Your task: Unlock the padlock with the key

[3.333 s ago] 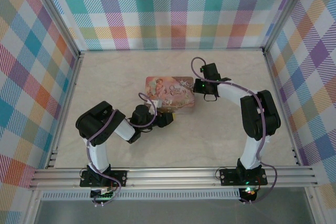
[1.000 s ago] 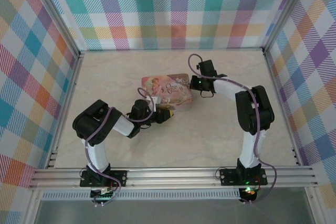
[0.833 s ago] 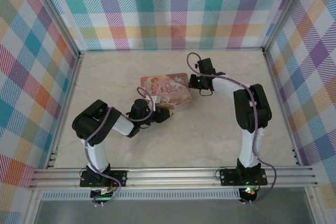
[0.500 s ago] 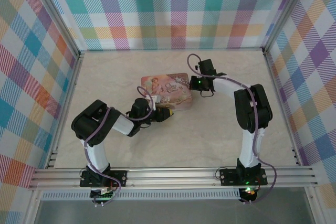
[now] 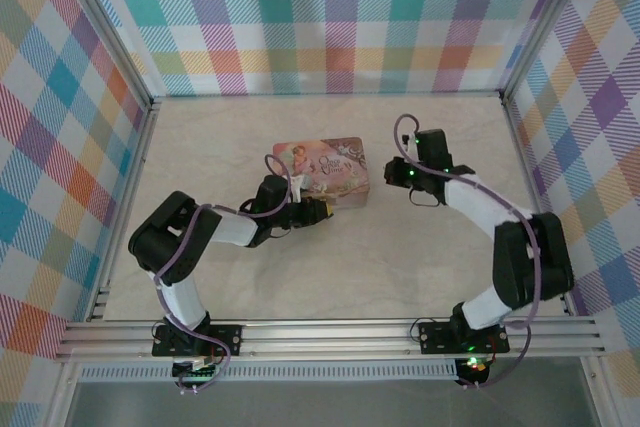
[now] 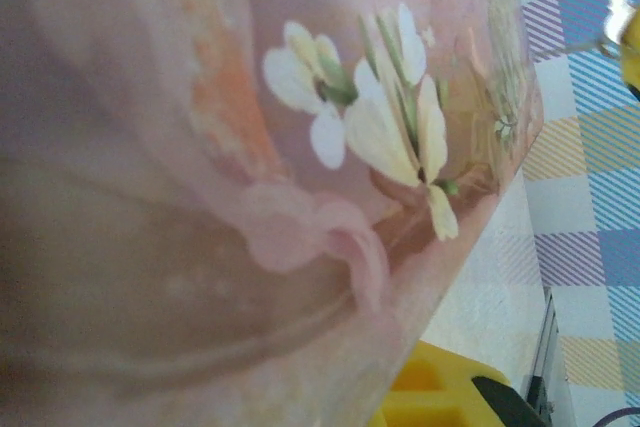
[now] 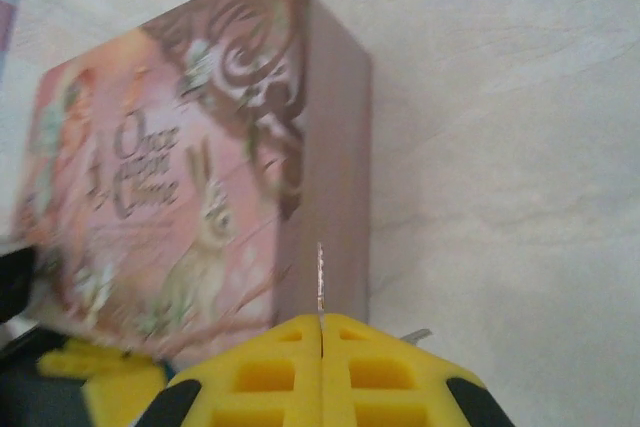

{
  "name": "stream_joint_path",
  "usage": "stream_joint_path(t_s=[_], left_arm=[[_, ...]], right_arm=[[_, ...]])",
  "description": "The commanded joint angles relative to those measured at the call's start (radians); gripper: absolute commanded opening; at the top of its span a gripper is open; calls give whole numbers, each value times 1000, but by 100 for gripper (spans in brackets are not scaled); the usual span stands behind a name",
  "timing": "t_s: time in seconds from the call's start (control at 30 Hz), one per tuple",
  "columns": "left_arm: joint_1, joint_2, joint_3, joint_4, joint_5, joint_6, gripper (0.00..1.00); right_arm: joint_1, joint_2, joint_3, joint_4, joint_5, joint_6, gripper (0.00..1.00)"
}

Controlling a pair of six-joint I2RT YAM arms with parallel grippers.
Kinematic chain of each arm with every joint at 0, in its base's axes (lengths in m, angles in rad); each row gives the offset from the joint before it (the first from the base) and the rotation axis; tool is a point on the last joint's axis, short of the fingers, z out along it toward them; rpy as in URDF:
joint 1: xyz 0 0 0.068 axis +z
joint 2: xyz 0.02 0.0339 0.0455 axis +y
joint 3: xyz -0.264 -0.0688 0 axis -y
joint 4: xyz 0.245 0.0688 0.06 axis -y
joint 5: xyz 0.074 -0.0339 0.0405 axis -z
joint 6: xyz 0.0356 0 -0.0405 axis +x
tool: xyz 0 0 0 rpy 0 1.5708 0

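The pink illustrated tin (image 5: 322, 169) lies mid-table. The padlock is hidden. My left gripper (image 5: 318, 210) is pressed against the tin's near edge. In the left wrist view the tin (image 6: 250, 197) sits right against the lens, with one yellow finger (image 6: 440, 397) showing below it, so its grip is unclear. My right gripper (image 5: 400, 182) hovers to the right of the tin and apart from it. In the right wrist view this gripper (image 7: 320, 319) is shut on the key (image 7: 320, 282), whose thin blade sticks up toward the tin's side wall (image 7: 335, 177).
Plaid walls (image 5: 330, 17) close in the beige table on three sides. An aluminium rail (image 5: 330, 332) runs along the near edge by the arm bases. Bare tabletop (image 5: 450, 247) lies right of and in front of the tin.
My right arm has drawn back to the right, away from the tin's right corner, its elbow swinging out. The tin has turned slightly. My left gripper has shifted a little along the tin's near edge.
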Motion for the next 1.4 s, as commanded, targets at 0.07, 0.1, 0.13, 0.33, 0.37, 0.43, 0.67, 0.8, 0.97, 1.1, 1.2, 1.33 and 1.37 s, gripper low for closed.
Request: stream_joint_path(t_s=[0.07,0.1,0.13,0.33,0.37,0.43,0.67,0.8,0.97,1.1,1.2,1.33,1.37], left_arm=[[-5,-50,41,-83,51,-77,15],[-5,-56,49,-93,53,-81,15],[-5,-60,55,-102,55,-88,15],[-5,-82,81,-141,43,-108,15],[-5,-81,84,-140,46,-115,15],[-5,-78,93,-137,57,-135,15],[-5,-89,128,-184,64,-153,15],[-5,-96,139,-195,69,-166,16],[-5,-98,153,-209,78,-180,16],[-5,-99,168,-224,81,-190,16],[-5,-99,170,-214,83,-200,16],[-5,-102,168,-200,86,-212,16],[-5,-103,167,-197,86,-212,16]], right_arm=[[-18,-164,-106,114,-207,57,0],[-19,-194,-127,133,-245,67,0],[-19,-222,-145,148,-276,81,0],[-19,-347,-232,234,-405,158,0],[-19,-359,-242,247,-416,173,0],[-19,-383,-261,281,-444,199,0],[-19,-399,-359,468,-505,346,0],[-18,-390,-416,565,-509,410,0],[-13,-353,-470,659,-500,468,0],[19,-305,-506,733,-467,500,0],[62,-247,-530,828,-431,523,0],[108,-148,-557,974,-387,585,0],[120,-125,-557,995,-379,592,0]])
